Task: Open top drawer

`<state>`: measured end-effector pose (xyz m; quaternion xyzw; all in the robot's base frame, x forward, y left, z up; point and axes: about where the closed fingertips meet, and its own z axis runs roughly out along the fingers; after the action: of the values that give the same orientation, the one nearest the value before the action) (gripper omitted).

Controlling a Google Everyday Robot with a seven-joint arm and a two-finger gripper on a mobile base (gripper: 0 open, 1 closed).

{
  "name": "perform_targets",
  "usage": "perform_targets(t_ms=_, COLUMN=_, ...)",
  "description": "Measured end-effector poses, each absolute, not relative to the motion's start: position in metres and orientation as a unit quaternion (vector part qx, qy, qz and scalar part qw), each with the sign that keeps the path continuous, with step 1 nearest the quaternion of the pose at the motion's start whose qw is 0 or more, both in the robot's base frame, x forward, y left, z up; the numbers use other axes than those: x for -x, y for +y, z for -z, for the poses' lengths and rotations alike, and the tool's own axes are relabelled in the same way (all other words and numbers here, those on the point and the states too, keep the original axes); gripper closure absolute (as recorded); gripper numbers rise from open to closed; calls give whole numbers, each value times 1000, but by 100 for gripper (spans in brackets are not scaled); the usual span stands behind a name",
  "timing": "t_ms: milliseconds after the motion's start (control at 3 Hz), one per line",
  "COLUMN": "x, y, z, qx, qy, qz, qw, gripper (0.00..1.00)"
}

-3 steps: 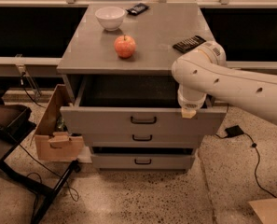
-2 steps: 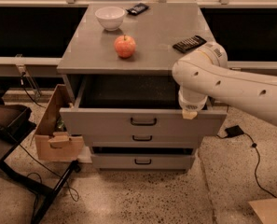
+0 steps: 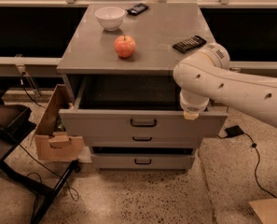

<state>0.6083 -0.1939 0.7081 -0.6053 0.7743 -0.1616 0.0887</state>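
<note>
Three grey drawers sit in the cabinet before us, and the top drawer stands pulled out, its dark inside showing beneath the grey cabinet top. Our gripper hangs at the drawer's upper front edge, to the right of the black handle as we see it; we cannot tell whether it is spread or pressed together. An apple and a white bowl rest on top.

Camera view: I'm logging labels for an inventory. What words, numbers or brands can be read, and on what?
None can be read.
The dark flat object on the cabinet top shows unreadable marks; the gripper, at the right front edge of the open top drawer, bears no legible print.
</note>
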Motion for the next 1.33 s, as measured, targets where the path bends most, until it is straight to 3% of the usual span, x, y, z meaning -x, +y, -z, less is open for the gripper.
perform_targets(t_ms=333, x=-608, y=-194, z=-708, qx=605, qy=774, qz=162, qw=89, gripper=82)
perform_targets(t_ms=1000, x=-608, y=-194, z=-708, qx=605, qy=774, qz=162, qw=89, gripper=35)
perform_targets(t_ms=1333, x=-608, y=-194, z=-708, qx=605, qy=774, qz=162, qw=89, gripper=5)
